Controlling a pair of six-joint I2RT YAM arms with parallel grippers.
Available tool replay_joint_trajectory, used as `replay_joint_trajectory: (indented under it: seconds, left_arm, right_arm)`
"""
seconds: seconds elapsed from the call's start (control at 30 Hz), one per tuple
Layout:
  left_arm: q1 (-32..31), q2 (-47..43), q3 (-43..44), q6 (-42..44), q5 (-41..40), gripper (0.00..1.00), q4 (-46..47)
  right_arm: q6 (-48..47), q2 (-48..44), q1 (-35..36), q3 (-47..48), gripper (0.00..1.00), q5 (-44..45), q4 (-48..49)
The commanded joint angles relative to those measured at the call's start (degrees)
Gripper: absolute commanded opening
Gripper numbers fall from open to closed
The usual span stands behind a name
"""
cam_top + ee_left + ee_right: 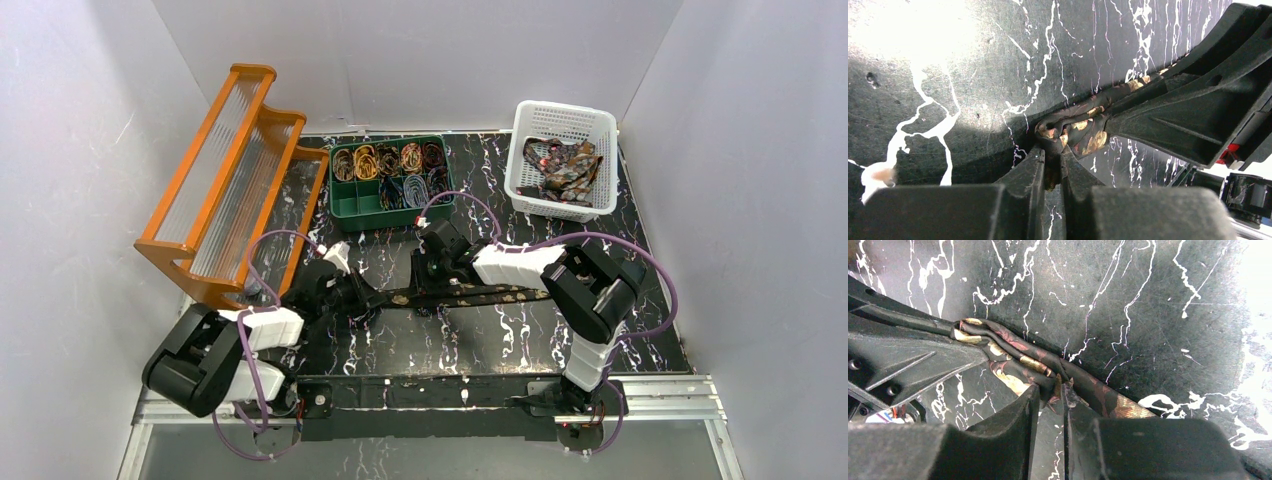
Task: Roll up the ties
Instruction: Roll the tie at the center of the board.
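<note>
A dark tie [470,296] with gold and red patterns lies stretched across the black marbled table between the two arms. My left gripper [372,299] is shut on its bunched left end [1068,131]; its tips [1053,156] pinch the folded fabric. My right gripper [432,292] is opening on the tie a little to the right; in the right wrist view its tips [1050,390] are at the gathered fabric [1013,356], and the rest of the strip [1108,400] runs on under the right finger. The two grippers face each other, close together.
A green divided tray [348,208] with several rolled ties stands at the back centre. A white basket [525,125] with loose ties stands at the back right. An orange rack [235,175] leans at the left. Purple cables loop over both arms.
</note>
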Motion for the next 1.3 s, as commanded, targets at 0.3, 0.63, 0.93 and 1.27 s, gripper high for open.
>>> replay_joint_trajectory:
  seconds: [0.3, 0.63, 0.93, 1.27]
  left_arm:
    - [-0.17, -10.44, 8.08, 4.06, -9.68, 0.0, -25.78]
    - [-0.43, -14.18, 13.28, 4.85, -18.89, 0.0, -38.57]
    - [-1.31, -13.31, 17.62, 6.7, -21.29, 0.0, -43.56]
    - [-8.25, -9.0, 25.14, 8.15, -34.08, 0.0, -52.15]
  right_arm:
    - [-0.54, -4.67, 0.2, 1.09, 0.4, -6.73, 1.38]
    - [-3.84, -10.12, 0.18, -0.81, 0.45, 8.9, -2.2]
    - [-5.64, -0.78, 0.1, 2.82, 0.44, 8.86, -5.72]
    - [-4.75, -0.73, 0.1, 1.24, 0.41, 1.09, -3.93]
